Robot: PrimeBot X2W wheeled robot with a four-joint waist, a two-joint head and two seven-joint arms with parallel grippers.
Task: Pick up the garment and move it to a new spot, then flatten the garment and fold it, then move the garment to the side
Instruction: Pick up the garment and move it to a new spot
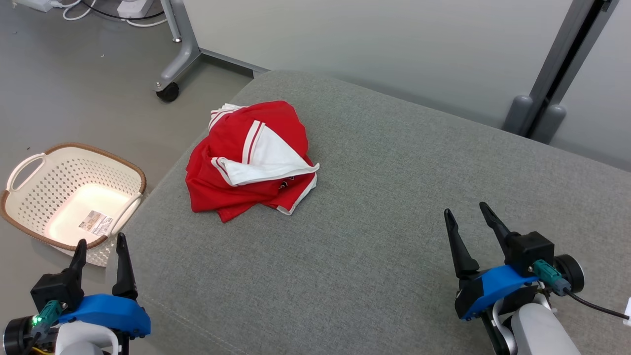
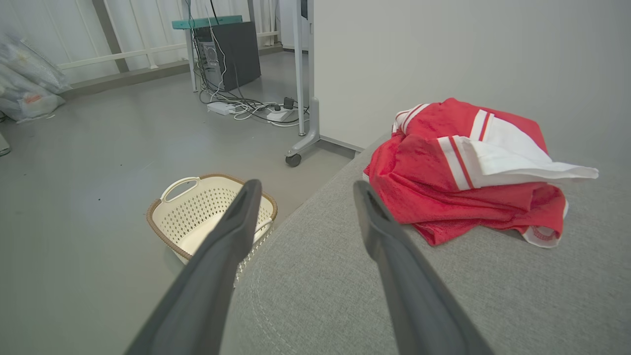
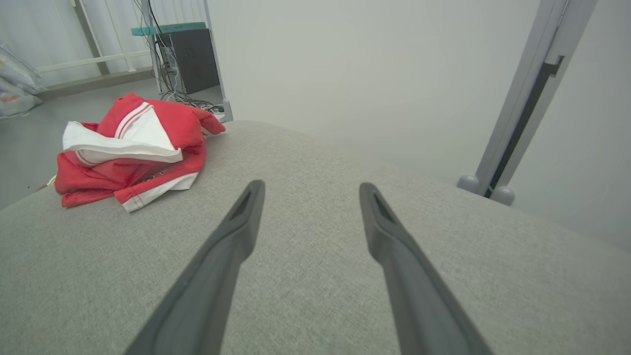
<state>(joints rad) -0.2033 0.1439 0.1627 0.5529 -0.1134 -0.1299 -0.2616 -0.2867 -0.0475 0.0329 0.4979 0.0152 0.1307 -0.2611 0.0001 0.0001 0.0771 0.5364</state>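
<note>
A red garment (image 1: 231, 162) with white stripes and a white panel lies crumpled in a heap near the left edge of the grey cushioned surface (image 1: 384, 197). It appears again as the red garment (image 2: 443, 162) in the left wrist view and as the red garment (image 3: 123, 148) at the left of the right wrist view. My left gripper (image 1: 101, 240) hangs open at the lower left, over the cushion's front left corner, well short of the heap. My right gripper (image 1: 466, 208) stands open at the lower right above bare cushion, far from the cloth. Both grippers hold nothing.
A cream perforated basket (image 1: 29, 197) with a brown rim sits on the floor left of the cushion. A grey wheeled stand leg (image 1: 177, 64) and cables lie beyond it. A pale partition wall (image 1: 394, 49) backs the cushion, with a grey post (image 1: 557, 74) at the right.
</note>
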